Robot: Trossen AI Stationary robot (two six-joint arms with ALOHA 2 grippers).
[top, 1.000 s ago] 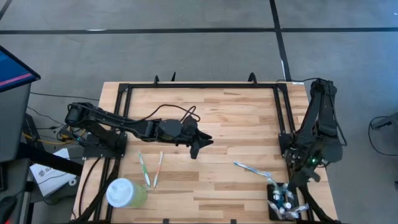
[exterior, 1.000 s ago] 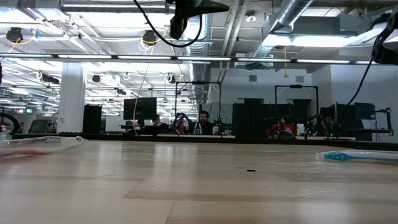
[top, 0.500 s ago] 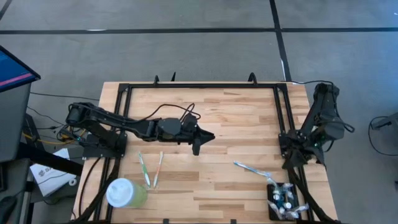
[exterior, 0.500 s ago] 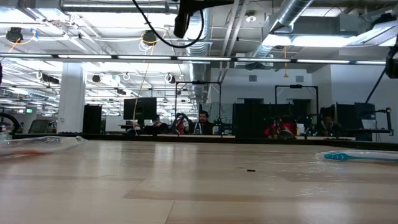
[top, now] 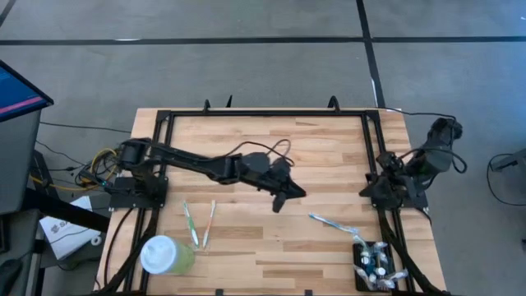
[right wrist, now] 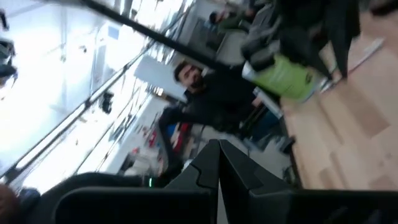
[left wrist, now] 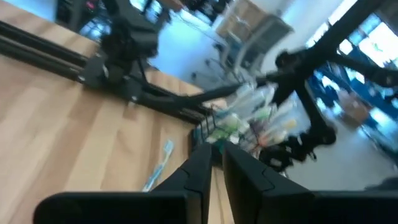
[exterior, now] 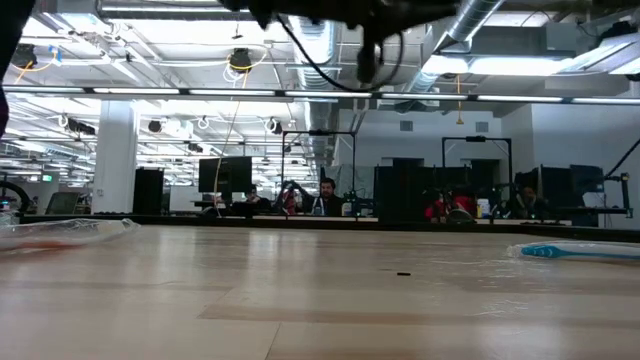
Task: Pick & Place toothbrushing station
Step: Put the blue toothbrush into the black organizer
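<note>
**Left arm reaching over the table, holder not yet touched**

The toothbrush holder (top: 372,265), black and full of brushes and tubes, stands at the near right corner of the table (top: 329,148). The left gripper (top: 278,201) hangs above the table middle, well apart from the holder, fingers almost together and holding nothing. One toothbrush (top: 330,222) lies between this gripper and the holder. The right gripper (right wrist: 217,163) is clenched and empty, folded at the table edge beyond the holder. I judge that the picking has not started; grasping and placing are both left.
</note>
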